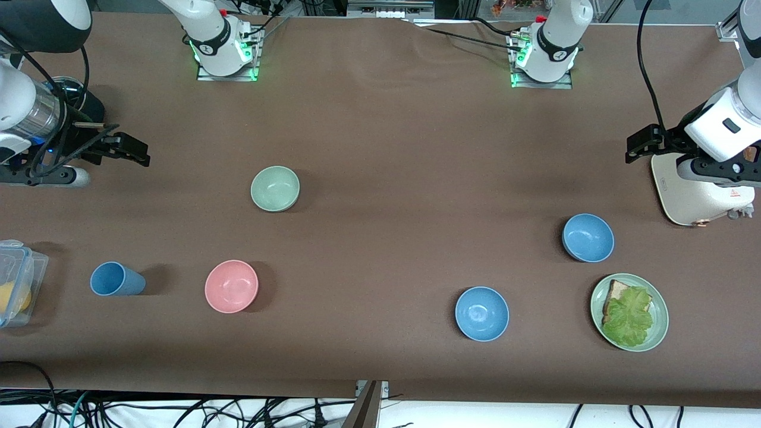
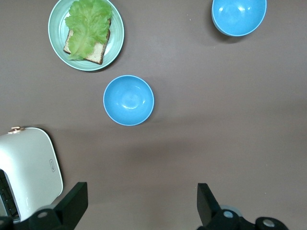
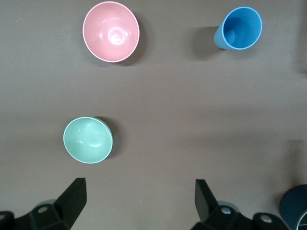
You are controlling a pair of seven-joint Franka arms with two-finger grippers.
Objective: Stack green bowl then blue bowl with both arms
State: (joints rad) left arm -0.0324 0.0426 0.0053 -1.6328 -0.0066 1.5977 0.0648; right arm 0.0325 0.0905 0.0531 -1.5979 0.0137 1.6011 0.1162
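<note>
1. Nothing is stacked yet: every bowl sits alone on the brown table (image 1: pixel 380 119), so the whole job is still ahead
2. The green bowl (image 1: pixel 275 188) stands upright toward the right arm's end of the table, farther from the front camera than the pink bowl (image 1: pixel 231 286) and the blue cup (image 1: pixel 116 279) standing upright
3. Two blue bowls that look alike sit toward the left arm's end: one blue bowl (image 1: pixel 588 238) near the white toaster (image 1: pixel 695 193), the other blue bowl (image 1: pixel 481 313) nearer the camera, beside the green plate (image 1: pixel 659 333) of bread and lettuce
4. The right gripper (image 1: pixel 134 150) hangs over the table edge at its own end, fingers apart and holding nothing, well away from the green bowl
5. The left gripper (image 1: pixel 639 145) hangs above the toaster, fingers spread wide and empty
6. My reading is that both arms are waiting at the start; either blue bowl could serve, and the one by the toaster is closer to the left gripper
</note>
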